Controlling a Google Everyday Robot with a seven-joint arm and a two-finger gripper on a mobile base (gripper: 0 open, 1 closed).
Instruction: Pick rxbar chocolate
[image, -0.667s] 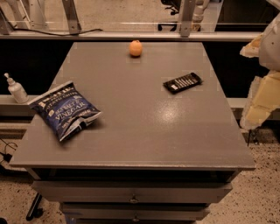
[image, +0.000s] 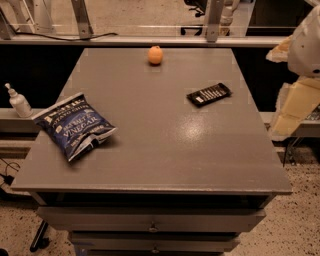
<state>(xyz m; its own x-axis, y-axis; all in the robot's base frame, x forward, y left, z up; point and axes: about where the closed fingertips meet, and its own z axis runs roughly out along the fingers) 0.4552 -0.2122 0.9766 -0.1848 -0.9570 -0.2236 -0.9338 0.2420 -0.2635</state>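
1. Looks to be the approach step: nothing touching the rxbar chocolate (image: 209, 94) yet.
2. Lies flat on the worktop (image: 165, 150), in the right half, near the right edge and closer to the back edge than to the front.
3. Runs long-axis nearly along the back edge, slightly slanted: white-patch end toward the left and a little frontward, other end toward the back right corner.
4. Hangs beyond the right edge, off the worktop and well apart from the bar: the gripper (image: 295, 107). It is open.
5. Next, probably: reach in over the right edge, come above the bar's middle, turn to close across the short width, then descend low, since so flat a wrapper offers little to grasp.
6. No need to go near the blue chip bag (image: 75, 125) by the left edge or the orange (image: 155, 55) at the back edge.
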